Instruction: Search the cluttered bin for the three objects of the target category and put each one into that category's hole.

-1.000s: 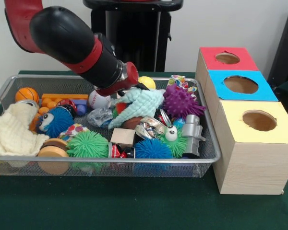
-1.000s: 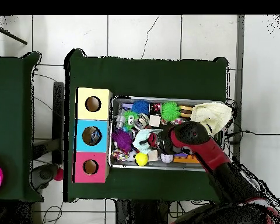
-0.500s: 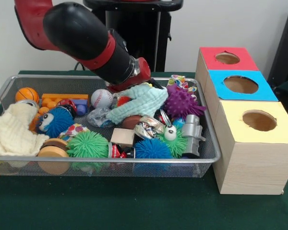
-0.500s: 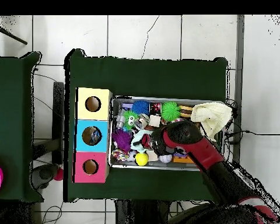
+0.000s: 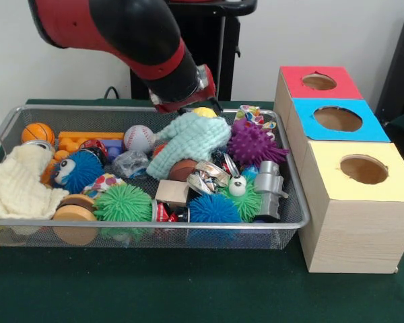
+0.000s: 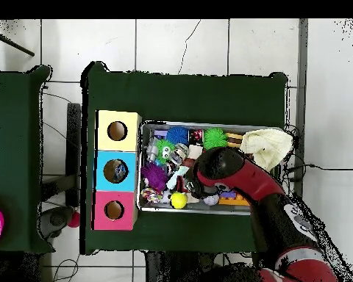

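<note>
Front view shows the red and black arm [image 5: 131, 37] reaching down over the far middle of the bin [image 5: 155, 225], its end sitting just behind a pale green knitted cloth [image 5: 188, 138]. The gripper is partly hidden behind the arm's last link and that cloth, so I cannot tell whether it is released, clenched or grasping anything. The cloth lies heaped on the clutter, touching a yellow ball [image 5: 204, 112] behind it and a purple spiky ball [image 5: 254, 145] on the box side, with a baseball [image 5: 139, 138] near its other end. What the coming move turns on, as I judge it, is where the hole [image 5: 337, 118] lies from the arm's end: in the blue panel of the wooden box [image 5: 353, 215], the middle one of three, just past the bin's short wall on the same side as the purple spiky ball. Overhead view agrees: the arm [image 6: 234, 176] covers the bin's middle, the bin [image 6: 209, 209] touches the box or stands just beside it, and the blue hole [image 6: 115, 171] lies straight across from the arm's end, so a carry would run along the bin's long axis toward the box.
</note>
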